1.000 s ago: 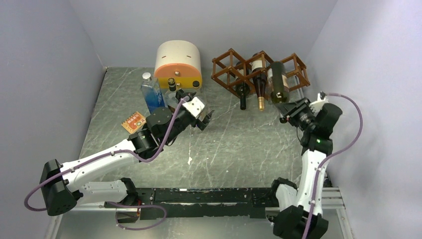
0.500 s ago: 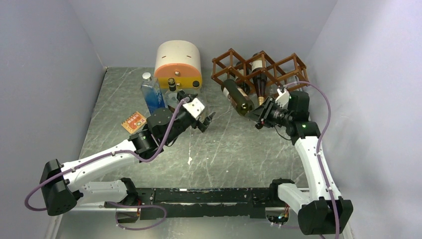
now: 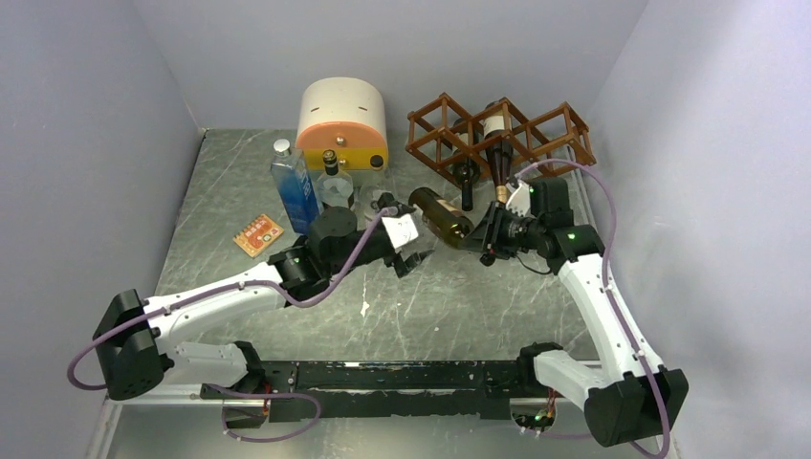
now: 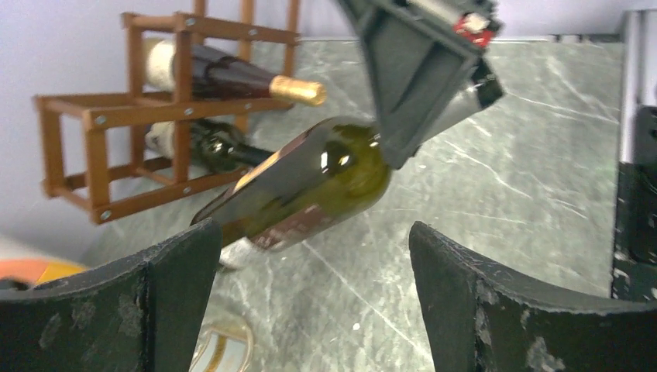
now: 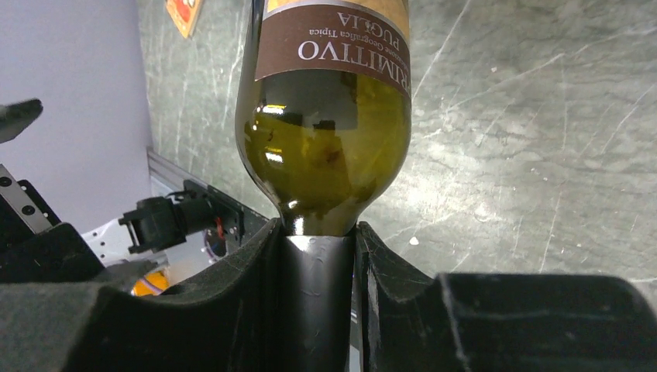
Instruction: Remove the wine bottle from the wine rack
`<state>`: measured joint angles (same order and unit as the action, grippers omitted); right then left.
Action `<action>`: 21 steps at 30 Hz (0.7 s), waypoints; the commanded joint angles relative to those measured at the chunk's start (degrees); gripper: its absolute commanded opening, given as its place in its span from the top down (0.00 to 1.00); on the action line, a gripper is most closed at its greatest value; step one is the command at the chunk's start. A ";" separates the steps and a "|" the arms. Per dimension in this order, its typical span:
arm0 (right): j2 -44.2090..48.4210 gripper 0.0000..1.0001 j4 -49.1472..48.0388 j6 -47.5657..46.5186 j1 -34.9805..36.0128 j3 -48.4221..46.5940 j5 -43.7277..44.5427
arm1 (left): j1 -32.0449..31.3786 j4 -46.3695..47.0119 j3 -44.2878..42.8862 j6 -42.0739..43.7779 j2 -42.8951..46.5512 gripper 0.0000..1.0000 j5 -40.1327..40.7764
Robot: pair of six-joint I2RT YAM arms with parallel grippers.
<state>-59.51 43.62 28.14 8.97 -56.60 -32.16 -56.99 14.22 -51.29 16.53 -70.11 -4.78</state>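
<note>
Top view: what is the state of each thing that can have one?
Wine rack, two other bottles lying in it.
Wine bottle, off the rack, held by its neck.
Right tool, shut on the wine bottle's neck.
Left tool, open, empty.
Water bottle, upright, capped.

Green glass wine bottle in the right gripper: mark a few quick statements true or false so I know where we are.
1. The right gripper is shut on the neck of the green glass wine bottle. True.
2. That bottle lies in a cell of the reddish-brown wooden lattice wine rack. False: it is out of the rack, held out over the grey marbled table between the arms.
3. The left gripper is open, with the bottle's body ahead of its fingers. True.
4. The rack holds no other bottles. False: a gold-capped bottle and a dark-capped bottle lie in it.
</note>
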 commanded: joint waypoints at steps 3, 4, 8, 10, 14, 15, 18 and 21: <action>-1.35 1.00 -1.42 -0.57 7.97 -2.58 3.44 | -2.52 0.27 -0.05 5.96 -1.91 0.07 -11.72; -1.97 1.00 -1.21 -0.44 9.65 -2.56 4.43 | -3.24 -0.06 0.02 6.95 -2.34 0.07 -10.70; -3.95 1.00 -1.69 0.69 16.73 -2.17 7.25 | -5.54 -0.97 0.95 11.71 -3.35 0.07 -8.53; -4.28 1.00 -1.90 1.15 18.71 -2.16 8.33 | -6.13 -1.56 1.58 14.02 -3.41 0.07 -8.18; -4.56 1.00 -0.65 0.95 21.03 -3.06 8.91 | -6.67 -2.17 3.08 17.60 -3.09 0.07 -9.33; -4.50 1.00 -0.22 0.69 21.27 -3.22 8.76 | -6.85 -2.52 3.42 18.56 -3.29 0.07 -9.75; -4.08 1.00 0.95 -0.18 21.91 -3.52 7.84 | -7.23 -2.50 4.48 20.66 -3.85 0.07 -9.72; -3.42 1.00 1.95 -0.94 22.42 -3.22 6.70 | -7.34 -2.21 5.33 22.33 -4.60 0.07 -8.75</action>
<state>-65.25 47.46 28.40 30.44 -57.10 -22.98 -63.77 11.92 -47.20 34.65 -73.63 -12.34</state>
